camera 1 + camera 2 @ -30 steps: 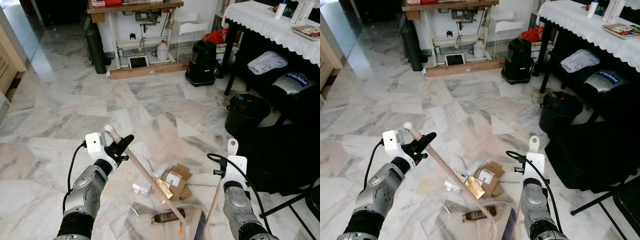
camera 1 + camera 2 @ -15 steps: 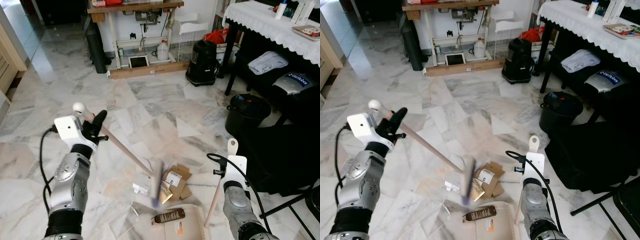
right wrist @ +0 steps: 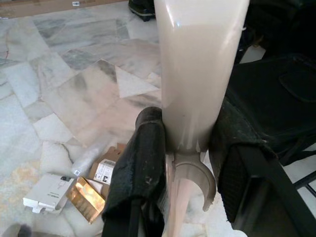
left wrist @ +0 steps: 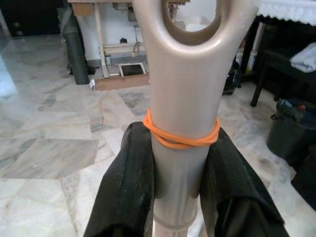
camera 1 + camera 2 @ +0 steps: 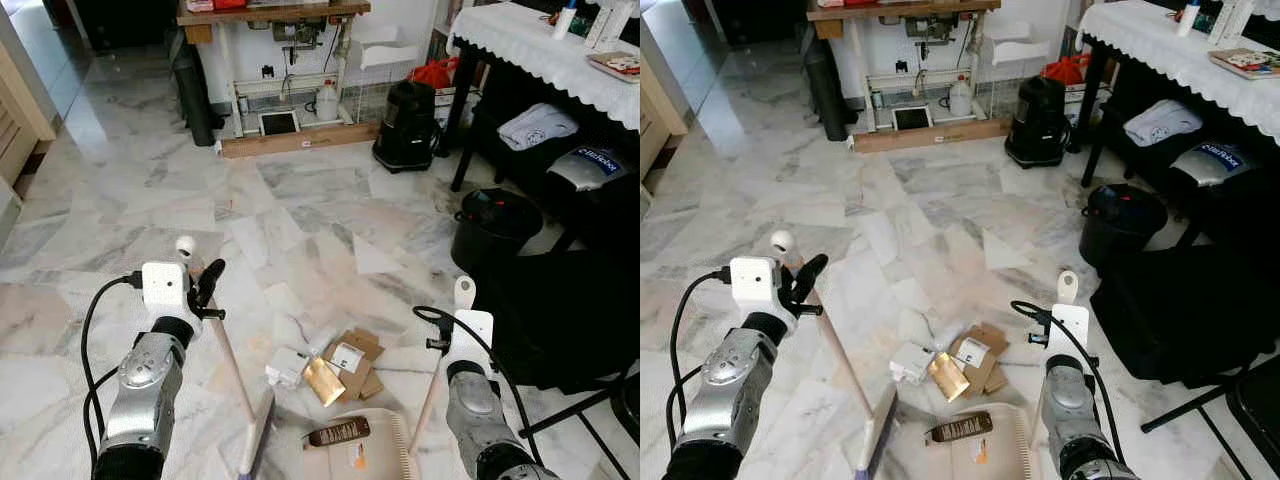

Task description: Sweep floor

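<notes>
Left eye view: left gripper clamping fingers round the broom handle near its top end, holding it steeply slanted; broom head resting on the marble floor just left of the litter. Litter lying in a small heap btwn the two arms: white box, gold packet, cardboard pieces. Dustpan sitting on the floor just below the heap w/ a brown wrapper lying in it. Right gripper gripping the dustpan handle, which is slanting down twd the pan.

Right eye view: showing the same layout; black bin standing well apart to the right, near the lace-covered table.

Left wrist view: both black fingers pinching the beige handle just under an orange rubber band.

Right wrist view: fingers clenching the beige dustpan handle on both sides; white box & gold packet lying on the floor beyond.
</notes>
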Controlling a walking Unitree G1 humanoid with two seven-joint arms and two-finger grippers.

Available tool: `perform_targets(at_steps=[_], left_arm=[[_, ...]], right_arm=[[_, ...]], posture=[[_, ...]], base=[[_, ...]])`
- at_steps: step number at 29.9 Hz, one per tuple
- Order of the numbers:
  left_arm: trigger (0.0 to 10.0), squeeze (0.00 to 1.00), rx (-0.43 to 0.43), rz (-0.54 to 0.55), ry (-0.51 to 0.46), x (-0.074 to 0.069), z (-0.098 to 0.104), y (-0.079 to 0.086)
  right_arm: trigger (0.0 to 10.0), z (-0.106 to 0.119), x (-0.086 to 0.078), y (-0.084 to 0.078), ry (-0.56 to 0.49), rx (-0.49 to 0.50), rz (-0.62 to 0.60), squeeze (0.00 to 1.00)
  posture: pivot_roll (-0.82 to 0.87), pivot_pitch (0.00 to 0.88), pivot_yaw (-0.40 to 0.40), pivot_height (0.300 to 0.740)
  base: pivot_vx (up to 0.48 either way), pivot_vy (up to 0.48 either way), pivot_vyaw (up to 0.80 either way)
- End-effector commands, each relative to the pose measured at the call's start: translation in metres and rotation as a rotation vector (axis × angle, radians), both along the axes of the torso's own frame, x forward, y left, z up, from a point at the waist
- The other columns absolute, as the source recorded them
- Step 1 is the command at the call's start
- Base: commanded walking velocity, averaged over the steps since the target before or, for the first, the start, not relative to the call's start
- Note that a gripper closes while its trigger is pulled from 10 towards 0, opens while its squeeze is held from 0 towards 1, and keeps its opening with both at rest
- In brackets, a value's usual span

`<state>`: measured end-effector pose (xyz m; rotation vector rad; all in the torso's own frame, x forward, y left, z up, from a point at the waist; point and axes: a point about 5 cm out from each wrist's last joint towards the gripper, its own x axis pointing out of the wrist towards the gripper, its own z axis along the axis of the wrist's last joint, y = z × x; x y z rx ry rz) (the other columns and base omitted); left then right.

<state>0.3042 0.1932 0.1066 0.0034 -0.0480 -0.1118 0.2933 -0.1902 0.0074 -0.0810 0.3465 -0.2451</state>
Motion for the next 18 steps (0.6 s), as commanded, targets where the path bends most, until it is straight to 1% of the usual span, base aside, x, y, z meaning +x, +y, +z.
perform_targets(at_steps=[1, 6, 8, 11, 14, 18], left_arm=[[10.0, 0.0, 0.047, -0.005, -0.004, 0.001, 0.0, 0.0], [10.0, 0.0, 0.027, -0.009, 0.002, 0.001, -0.002, -0.005], [10.0, 0.0, 0.017, -0.013, 0.018, 0.001, -0.007, -0.007], [10.0, 0.0, 0.012, 0.003, 0.04, 0.002, -0.015, -0.007], [10.0, 0.0, -0.038, 0.039, 0.054, 0.003, -0.021, -0.006], [10.0, 0.0, -0.079, 0.061, 0.069, 0.004, -0.026, -0.005]], right_arm=[[10.0, -0.016, -0.013, -0.001, 0.105, -0.002, -0.004, 0.0], [10.0, -0.016, -0.013, -0.002, 0.105, -0.004, -0.004, 0.0], [10.0, -0.016, -0.013, -0.004, 0.104, -0.004, -0.008, 0.0], [10.0, -0.016, -0.013, -0.004, 0.103, -0.006, -0.008, 0.0], [10.0, -0.016, -0.013, -0.004, 0.101, -0.006, -0.009, 0.0], [10.0, -0.016, -0.013, -0.004, 0.099, -0.007, -0.009, 0.0]], posture=[[0.09, 0.0, -0.004, 0.74], [0.09, 0.0, -0.003, 0.74], [0.08, 0.0, -0.004, 0.74], [0.08, 0.0, -0.004, 0.74], [0.08, 0.0, -0.006, 0.74], [0.07, 0.0, -0.007, 0.74]], base=[[0.0, 0.0, 0.0], [0.0, 0.0, 0.0], [0.0, 0.0, 0.0], [0.0, 0.0, 0.0], [0.0, 0.0, 0.0], [0.0, 0.0, 0.0]])
